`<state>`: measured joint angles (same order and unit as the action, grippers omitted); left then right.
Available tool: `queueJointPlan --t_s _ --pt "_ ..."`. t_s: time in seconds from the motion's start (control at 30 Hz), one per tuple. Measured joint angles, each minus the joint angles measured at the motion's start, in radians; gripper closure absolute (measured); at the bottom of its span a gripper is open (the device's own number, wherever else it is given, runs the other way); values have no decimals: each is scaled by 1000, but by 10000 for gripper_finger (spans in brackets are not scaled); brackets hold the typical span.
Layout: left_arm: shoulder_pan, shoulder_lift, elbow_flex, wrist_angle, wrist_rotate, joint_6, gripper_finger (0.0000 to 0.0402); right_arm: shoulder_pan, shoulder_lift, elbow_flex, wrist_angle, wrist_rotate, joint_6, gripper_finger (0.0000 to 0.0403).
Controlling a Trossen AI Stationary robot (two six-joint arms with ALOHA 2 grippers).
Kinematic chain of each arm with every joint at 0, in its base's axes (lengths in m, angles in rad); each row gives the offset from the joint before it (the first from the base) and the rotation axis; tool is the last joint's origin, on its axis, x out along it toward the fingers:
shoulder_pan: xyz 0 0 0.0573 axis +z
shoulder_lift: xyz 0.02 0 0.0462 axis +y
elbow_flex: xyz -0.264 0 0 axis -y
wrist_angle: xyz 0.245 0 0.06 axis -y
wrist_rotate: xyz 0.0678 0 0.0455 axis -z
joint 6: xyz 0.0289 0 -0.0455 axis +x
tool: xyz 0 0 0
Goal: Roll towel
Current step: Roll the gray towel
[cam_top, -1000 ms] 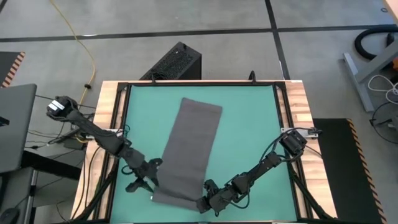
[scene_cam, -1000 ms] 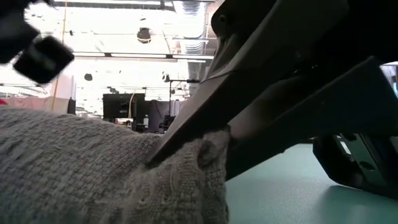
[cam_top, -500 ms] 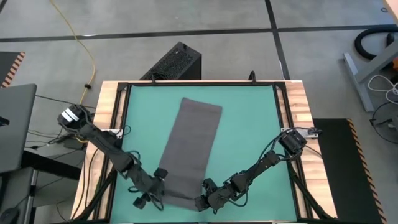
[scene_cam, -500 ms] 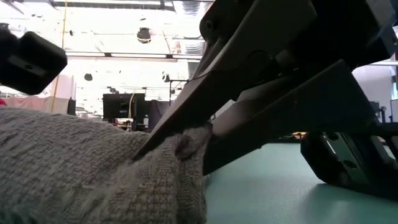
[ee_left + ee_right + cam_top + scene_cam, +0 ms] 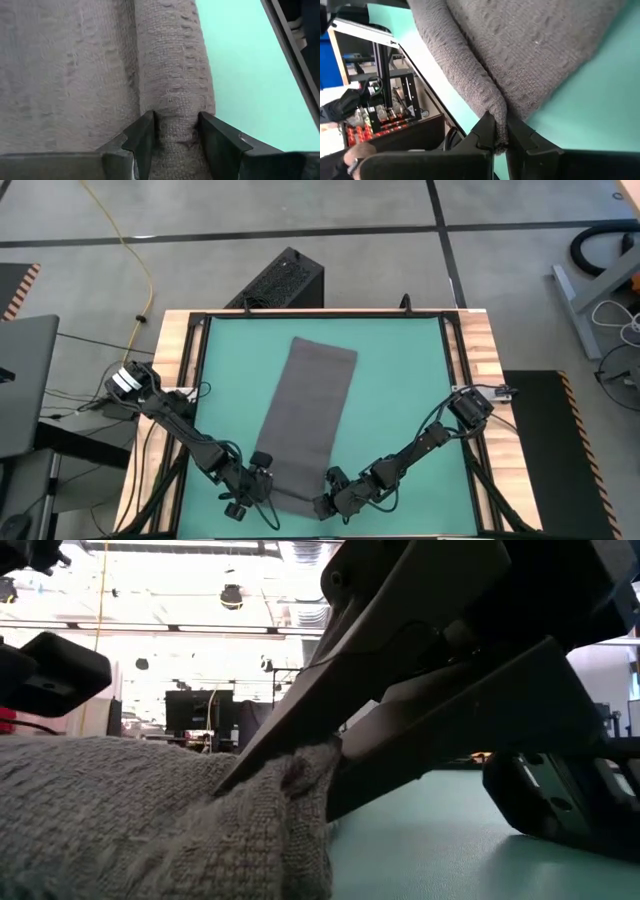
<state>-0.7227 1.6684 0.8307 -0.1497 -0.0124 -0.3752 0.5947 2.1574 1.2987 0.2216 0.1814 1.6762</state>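
The dark grey towel lies lengthwise on the green table mat. Its far end is flat and its near end is turned into a narrow roll. My left gripper is at the roll's left end and is closing on it. My right gripper is at the roll's right end and is shut on it. In the low view the right gripper fills the right side over the towel. A part of the left arm shows at the left. My left gripper has the left end of the roll between its two fingers, one on each side. The fingers point steeply down at the roll, coming from the table's left. The roll rests on the mat. My right gripper pinches the right end of the roll between its two nearly closed fingers. The fingers come low, slanting from the table's right and far side. The cloth bunches up at the fingertips, and the rest lies on the mat.
The mat is framed by a black rail and wooden edges. The near rail runs close beside the roll. A black box stands on the floor beyond the far edge. Bare mat lies right of the towel.
My left gripper has gone toward the table's near edge and toward the towel, reaching the left end of the near roll. My right gripper has stayed at the right end, holding on. The towel's far part has kept still.
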Motion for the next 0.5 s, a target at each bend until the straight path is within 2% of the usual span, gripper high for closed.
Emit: queueJointPlan --t_s 0.13,0.27,0.5 --pt "2 1 0 3 43 -26 299 -2 0 0 4 -12 -33 354" --pt "11 1 0 3 78 -28 380 -2 0 0 5 -27 -78 329" --pt "42 1 0 26 197 -17 398 -3 -30 -2 -52 -75 -208 276"
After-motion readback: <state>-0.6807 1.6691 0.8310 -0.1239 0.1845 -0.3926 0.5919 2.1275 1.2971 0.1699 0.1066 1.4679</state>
